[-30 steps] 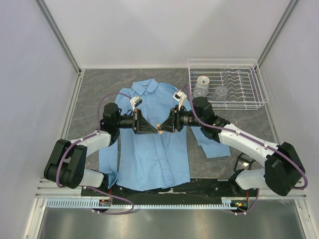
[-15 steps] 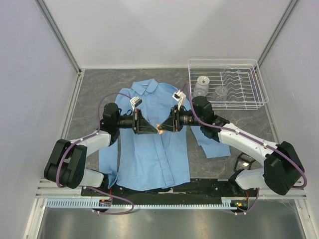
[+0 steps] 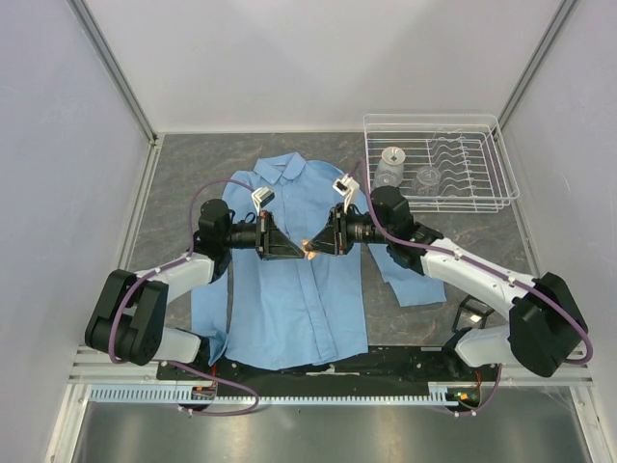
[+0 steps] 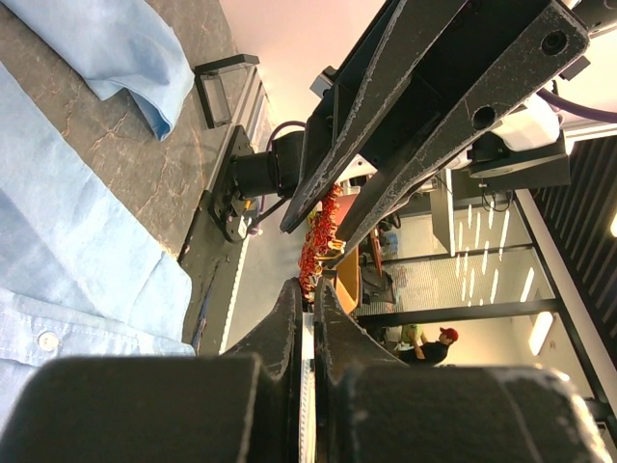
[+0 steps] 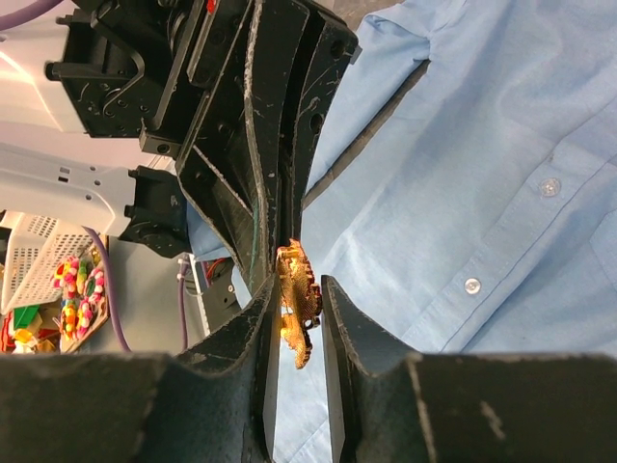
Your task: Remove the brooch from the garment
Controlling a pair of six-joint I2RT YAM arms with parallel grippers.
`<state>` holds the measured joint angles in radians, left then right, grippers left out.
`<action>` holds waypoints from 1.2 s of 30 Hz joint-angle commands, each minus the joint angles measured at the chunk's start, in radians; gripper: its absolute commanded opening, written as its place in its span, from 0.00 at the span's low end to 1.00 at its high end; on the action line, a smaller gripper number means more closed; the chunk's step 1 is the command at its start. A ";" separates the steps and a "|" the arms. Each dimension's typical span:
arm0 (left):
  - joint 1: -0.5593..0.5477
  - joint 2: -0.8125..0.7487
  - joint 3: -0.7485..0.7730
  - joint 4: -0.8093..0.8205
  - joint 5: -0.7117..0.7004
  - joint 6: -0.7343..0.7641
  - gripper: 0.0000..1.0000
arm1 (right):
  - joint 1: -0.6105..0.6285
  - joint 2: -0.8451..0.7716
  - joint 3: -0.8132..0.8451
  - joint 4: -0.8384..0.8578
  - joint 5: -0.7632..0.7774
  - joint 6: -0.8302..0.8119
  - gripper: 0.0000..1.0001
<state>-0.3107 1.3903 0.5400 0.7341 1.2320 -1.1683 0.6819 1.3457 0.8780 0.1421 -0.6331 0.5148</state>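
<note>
As right arm stretches inward, right tool closes in on brooch.

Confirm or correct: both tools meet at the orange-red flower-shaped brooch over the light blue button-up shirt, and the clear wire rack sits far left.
Not far left: the clear wire rack sits far right, as the top view shows. The left tool and right tool do meet at the orange-red flower-shaped brooch over the light blue shirt.
</note>
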 commanded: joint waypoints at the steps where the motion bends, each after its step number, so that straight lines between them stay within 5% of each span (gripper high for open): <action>1: -0.004 -0.022 0.032 0.021 0.007 0.029 0.02 | 0.027 0.029 0.018 0.091 0.003 0.027 0.28; 21: -0.004 -0.019 0.025 0.071 0.009 -0.004 0.02 | 0.067 0.030 -0.022 0.140 0.035 0.068 0.27; 36: -0.004 -0.017 0.020 0.073 0.007 -0.007 0.02 | 0.065 -0.019 -0.028 0.129 0.056 0.071 0.48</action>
<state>-0.3103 1.3903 0.5396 0.7589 1.2385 -1.1698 0.7380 1.3678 0.8551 0.2577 -0.5774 0.5831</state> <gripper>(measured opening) 0.044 0.449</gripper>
